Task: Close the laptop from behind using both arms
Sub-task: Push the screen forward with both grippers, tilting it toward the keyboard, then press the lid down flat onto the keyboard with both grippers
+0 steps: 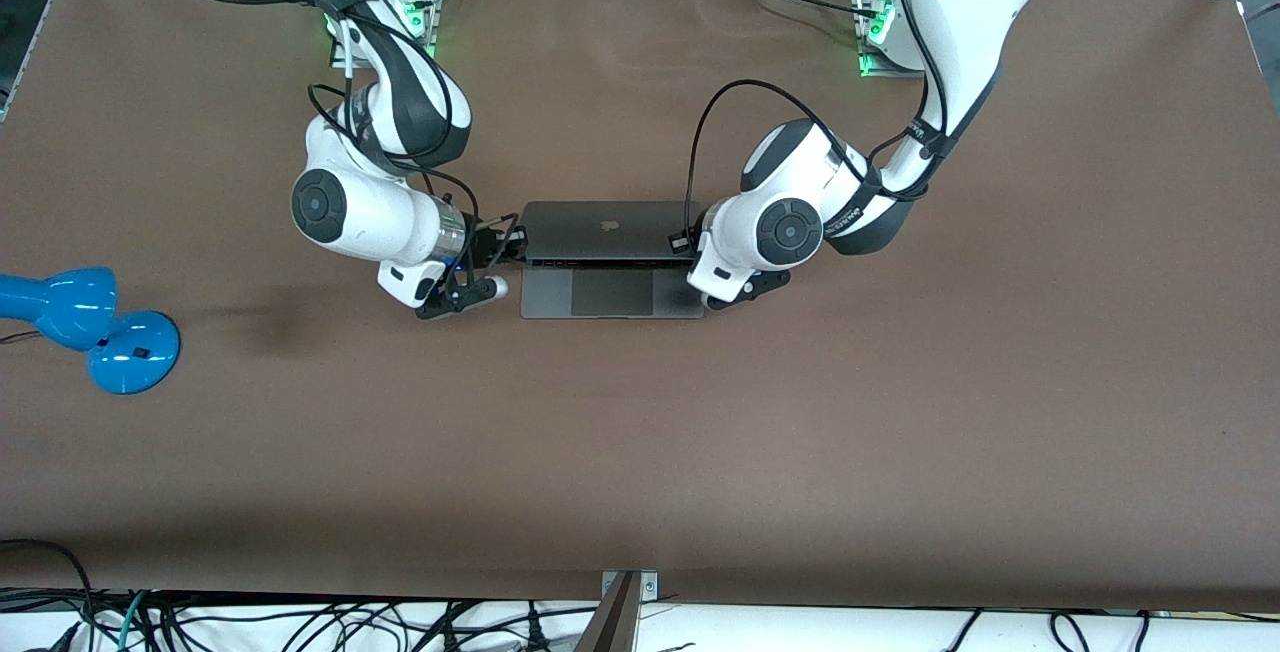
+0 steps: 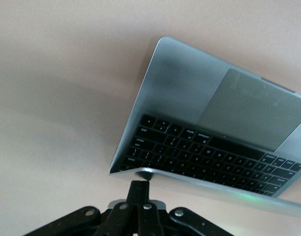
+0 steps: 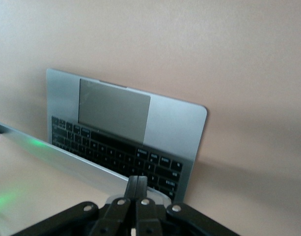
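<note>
Pushing the lid down looks like the step in hand: two white robot arms have a grey laptop (image 1: 610, 257) between them at the middle of a brown table (image 1: 640, 452), and its lid is tipped well forward over the keyboard, partly closed. From the high camera, the lid's back with its dark logo shows above a strip of trackpad and palm rest. The laptop's base lies flat on the table, its open edge toward the front camera.

The left gripper (image 2: 138, 194) sits at the lid's corner toward the left arm's end of the table. Its two fingers are pressed together with nothing between them, and their tips appear to touch the lid's top edge. The right gripper (image 3: 136, 189) mirrors it at the corner toward the right arm's end, fingers likewise closed and empty, tips apparently on the edge. Both wrist cameras look past the lid's edge onto the black keys and grey trackpad.

Next, as a judgement, both arms need to press the lid further forward and down at an even pace, so it does not twist, until it meets the base. A slip off the thin edge is the likely risk.

A blue desk lamp (image 1: 90, 327) lies well apart, at the right arm's end of the table.
</note>
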You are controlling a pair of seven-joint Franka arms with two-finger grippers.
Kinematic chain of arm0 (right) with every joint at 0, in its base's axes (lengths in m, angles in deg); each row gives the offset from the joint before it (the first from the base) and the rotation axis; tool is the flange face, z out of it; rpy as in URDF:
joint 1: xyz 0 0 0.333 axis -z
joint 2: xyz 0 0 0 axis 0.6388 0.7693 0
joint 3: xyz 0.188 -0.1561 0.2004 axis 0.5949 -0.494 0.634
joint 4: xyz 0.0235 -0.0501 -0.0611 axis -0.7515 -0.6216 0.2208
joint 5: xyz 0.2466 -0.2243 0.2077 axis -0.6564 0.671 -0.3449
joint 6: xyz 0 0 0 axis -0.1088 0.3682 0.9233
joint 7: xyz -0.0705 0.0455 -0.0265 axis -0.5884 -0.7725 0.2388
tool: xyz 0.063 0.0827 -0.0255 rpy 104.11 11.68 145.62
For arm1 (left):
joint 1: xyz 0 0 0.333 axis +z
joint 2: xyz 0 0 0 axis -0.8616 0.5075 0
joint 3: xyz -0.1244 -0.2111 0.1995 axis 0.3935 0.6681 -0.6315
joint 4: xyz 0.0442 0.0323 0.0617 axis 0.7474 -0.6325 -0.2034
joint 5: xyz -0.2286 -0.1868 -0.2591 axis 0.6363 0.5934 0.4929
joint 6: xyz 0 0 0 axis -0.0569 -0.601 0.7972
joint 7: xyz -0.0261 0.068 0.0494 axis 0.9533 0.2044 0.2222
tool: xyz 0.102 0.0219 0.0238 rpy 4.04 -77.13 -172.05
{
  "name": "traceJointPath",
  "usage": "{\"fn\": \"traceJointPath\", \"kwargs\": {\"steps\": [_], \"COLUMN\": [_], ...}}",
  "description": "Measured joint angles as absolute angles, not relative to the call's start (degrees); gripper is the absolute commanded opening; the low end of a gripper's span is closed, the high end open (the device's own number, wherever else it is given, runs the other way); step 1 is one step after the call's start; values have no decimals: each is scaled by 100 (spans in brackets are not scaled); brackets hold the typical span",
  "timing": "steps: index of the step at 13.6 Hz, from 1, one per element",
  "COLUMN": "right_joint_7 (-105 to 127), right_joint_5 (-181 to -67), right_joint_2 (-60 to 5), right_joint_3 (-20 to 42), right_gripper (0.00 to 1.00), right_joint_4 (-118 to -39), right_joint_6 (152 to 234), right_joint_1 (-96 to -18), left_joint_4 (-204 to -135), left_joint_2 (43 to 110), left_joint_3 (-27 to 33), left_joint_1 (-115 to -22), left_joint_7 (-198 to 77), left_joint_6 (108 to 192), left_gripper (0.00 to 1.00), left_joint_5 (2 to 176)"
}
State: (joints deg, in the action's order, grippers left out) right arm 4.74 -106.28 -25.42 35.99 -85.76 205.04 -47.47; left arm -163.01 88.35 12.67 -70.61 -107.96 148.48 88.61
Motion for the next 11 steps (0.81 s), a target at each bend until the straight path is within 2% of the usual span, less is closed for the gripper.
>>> {"fn": "traceJointPath", "kwargs": {"steps": [11], "right_joint_7": [839], "right_joint_5": [-10616], "right_joint_2": [-2144], "right_joint_3": [3324], "right_gripper": [0], "right_joint_4": [-8393], "right_joint_6": [20742], "right_joint_1": [-4967], "left_joint_4": [-16294], "left_joint_2": [9087], "left_joint_3": [1169], "left_joint_1": [-7082], "left_joint_7": [-10774], "left_joint_6": [15198], "left_gripper": [0], "left_joint_5": [8645]}}
